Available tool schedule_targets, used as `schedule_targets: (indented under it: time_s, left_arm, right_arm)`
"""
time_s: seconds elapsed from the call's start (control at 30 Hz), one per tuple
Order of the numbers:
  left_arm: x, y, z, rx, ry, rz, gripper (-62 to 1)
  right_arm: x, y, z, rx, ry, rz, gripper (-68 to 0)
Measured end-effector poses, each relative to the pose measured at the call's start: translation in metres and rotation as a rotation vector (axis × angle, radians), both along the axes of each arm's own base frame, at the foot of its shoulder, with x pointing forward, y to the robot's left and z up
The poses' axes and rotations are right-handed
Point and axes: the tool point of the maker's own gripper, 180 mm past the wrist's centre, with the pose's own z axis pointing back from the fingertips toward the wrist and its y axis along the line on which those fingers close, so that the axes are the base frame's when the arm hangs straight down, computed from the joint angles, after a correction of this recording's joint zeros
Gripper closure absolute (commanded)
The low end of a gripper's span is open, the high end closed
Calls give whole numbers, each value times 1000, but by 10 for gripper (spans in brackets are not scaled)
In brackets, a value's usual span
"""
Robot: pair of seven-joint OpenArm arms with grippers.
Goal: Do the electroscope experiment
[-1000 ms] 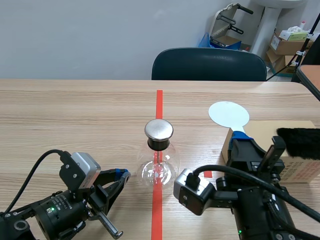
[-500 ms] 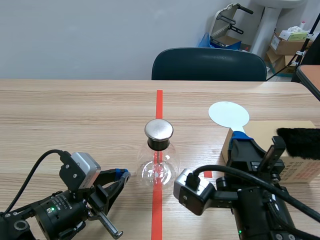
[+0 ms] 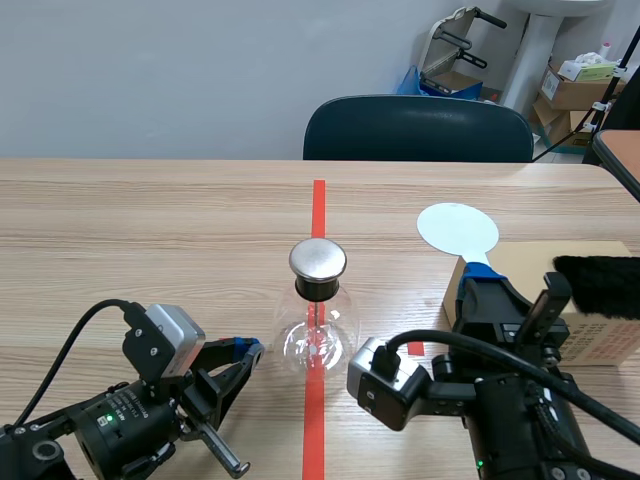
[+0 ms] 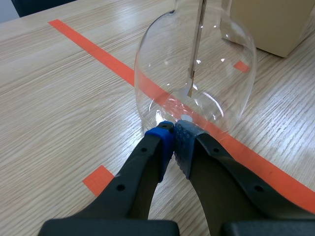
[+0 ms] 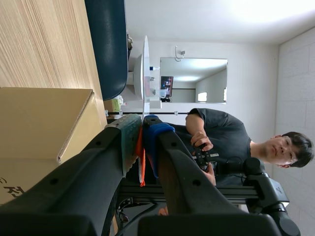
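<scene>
1. A clear, round-bellied glass flask (image 3: pixel 318 338) with a polished metal cap (image 3: pixel 318 260) stands upright on the wooden desk (image 3: pixel 150 230), on the orange-red tape line. A thin metal rod (image 4: pixel 199 39) hangs down its centre.
2. Left gripper (image 4: pixel 174 133): low on the desk at the flask's left. The fingers are together with nothing between them. The tips are right at the flask's lower wall; contact cannot be confirmed.
3. Right gripper (image 5: pixel 142 132): to the right of the flask. The fingers are clamped on the thin handle of a flat, round white paddle (image 3: pixel 457 228).
4. A brown cardboard box (image 3: pixel 590 325) lies further right of the flask, and a tuft of black fur (image 3: pixel 600 285) rests on it. The red print on the box's side is too small to read.
</scene>
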Motion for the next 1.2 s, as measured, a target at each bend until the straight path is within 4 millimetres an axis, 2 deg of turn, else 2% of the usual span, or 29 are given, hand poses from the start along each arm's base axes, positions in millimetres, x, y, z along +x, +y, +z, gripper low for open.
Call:
schedule_targets:
  time_s: [0.57,1.2]
  left_arm:
    - [0,-1,0,-2,0,-1,-26]
    - [0,-1,0,-2,0,-1,-25]
  right_arm:
    - [0,0,0,0,0,2,-10]
    - [-16,64,-1,-16,0,367,-10]
